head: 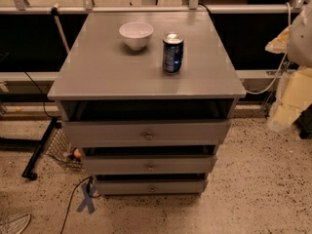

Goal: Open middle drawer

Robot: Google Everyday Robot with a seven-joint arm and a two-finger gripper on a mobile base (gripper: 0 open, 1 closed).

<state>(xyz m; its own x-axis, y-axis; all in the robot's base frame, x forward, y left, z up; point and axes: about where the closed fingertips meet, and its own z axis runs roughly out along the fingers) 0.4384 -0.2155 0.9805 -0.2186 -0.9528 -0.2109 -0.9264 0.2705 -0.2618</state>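
Observation:
The grey cabinet [146, 72] stands in the middle of the camera view with three stacked drawers. The middle drawer [112, 165] has a low flat front with a small round knob [150, 167] at its centre, and a thin dark gap shows above its front. The taller top drawer [97, 131] is above it and the smallest drawer [122, 186] is below it. My arm and gripper [287, 106] show as pale yellowish and white parts at the right edge, well to the right of the cabinet and apart from the drawers.
A white bowl [136, 34] and a blue can [172, 52] stand on the cabinet top. A rail and dark panels run behind the cabinet. A black stand leg [39, 152], cables and a blue tape mark [87, 199] lie on the speckled floor at the left.

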